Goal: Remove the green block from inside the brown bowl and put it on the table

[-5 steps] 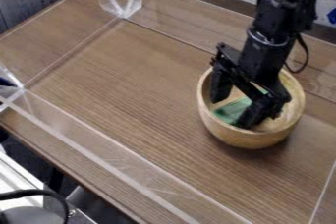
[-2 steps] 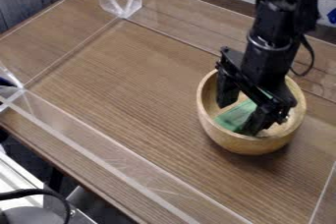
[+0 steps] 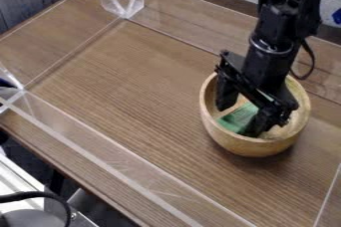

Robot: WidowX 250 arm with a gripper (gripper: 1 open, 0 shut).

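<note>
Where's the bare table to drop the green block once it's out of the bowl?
Nearly all the table is bare: the wide stretch left of the brown bowl, out to the clear acrylic walls, and the far-left corner. It is crowded only at the right edge, where the open gripper reaches into the bowl over the green block.

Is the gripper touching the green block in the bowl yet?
Cannot tell. The camera view shows the open gripper straddling the green block inside the brown bowl, hiding any contact.
</note>
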